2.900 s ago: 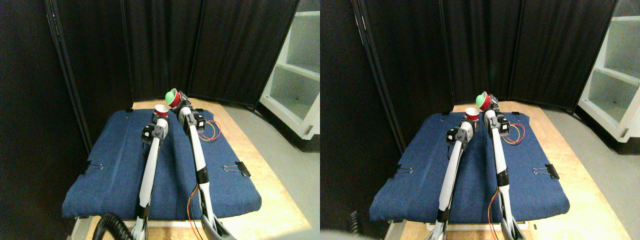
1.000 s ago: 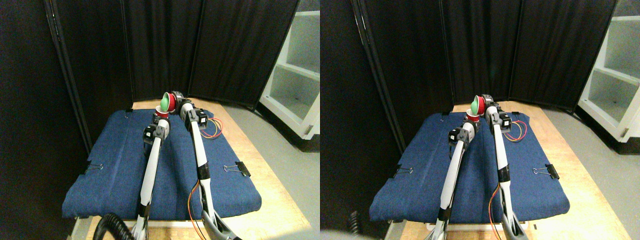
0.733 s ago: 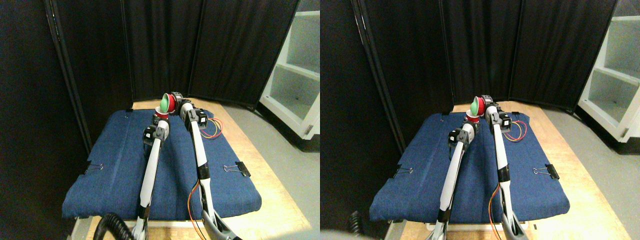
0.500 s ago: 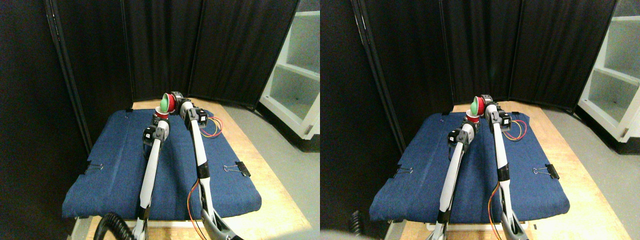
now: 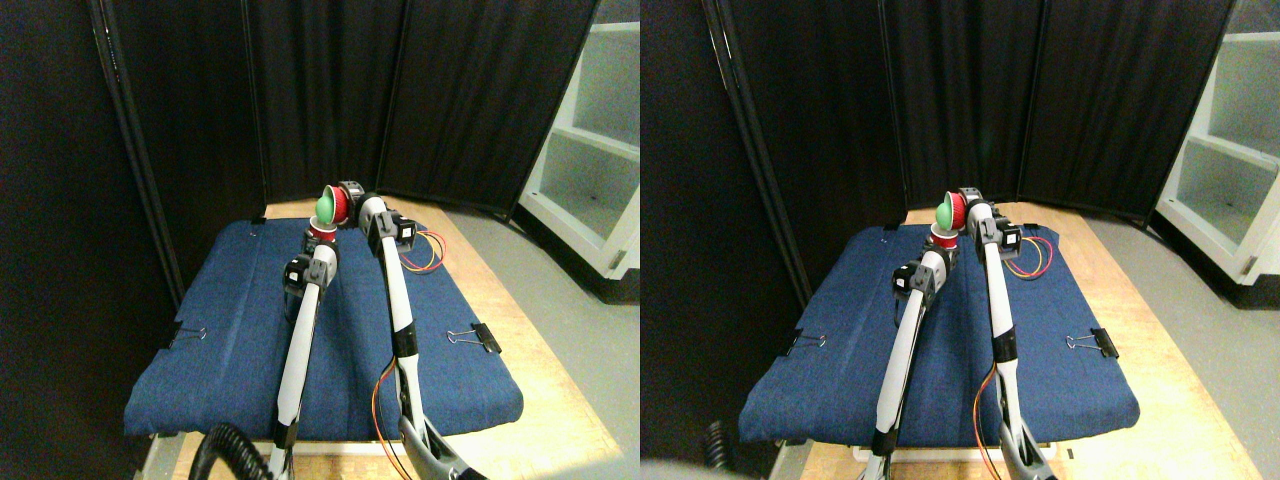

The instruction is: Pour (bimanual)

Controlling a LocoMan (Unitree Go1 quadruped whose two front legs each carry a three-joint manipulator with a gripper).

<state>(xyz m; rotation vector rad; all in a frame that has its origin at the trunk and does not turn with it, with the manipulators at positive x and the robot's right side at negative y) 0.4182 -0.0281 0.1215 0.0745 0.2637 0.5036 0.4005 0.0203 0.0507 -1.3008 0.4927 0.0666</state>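
The right tool holds a red cup with something green in it, tipped on its side so its mouth faces left and down, directly above a second red cup held upright by the left tool over the blue cloth on the counter. To pour well, I judge the upper cup's lip should stay centred over the lower mouth while the lower cup is kept level and steady. The jaws of both tools are too small to make out, the lower cup's mouth is hidden behind the upper one, and whether anything is falling between them cannot be told.
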